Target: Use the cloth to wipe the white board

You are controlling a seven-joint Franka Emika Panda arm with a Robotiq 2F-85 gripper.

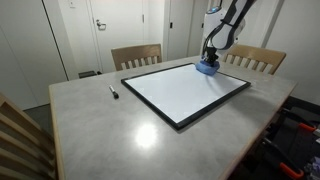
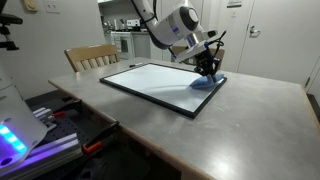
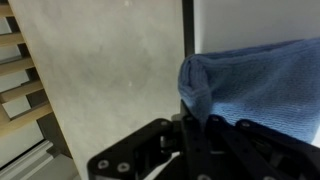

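While low over a white board corner — tool pinching the blue cloth | cloth touching board surface.

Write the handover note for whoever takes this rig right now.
Pincer: appears shut on the blue cloth, holding it down on a far corner of the whiteboard.
Marker: lies on the table, apart from the board.
Done: cloth picked up and brought onto the board.
Left: sweep across the board. No marks show on it in either exterior view, so how much has been wiped cannot be told.
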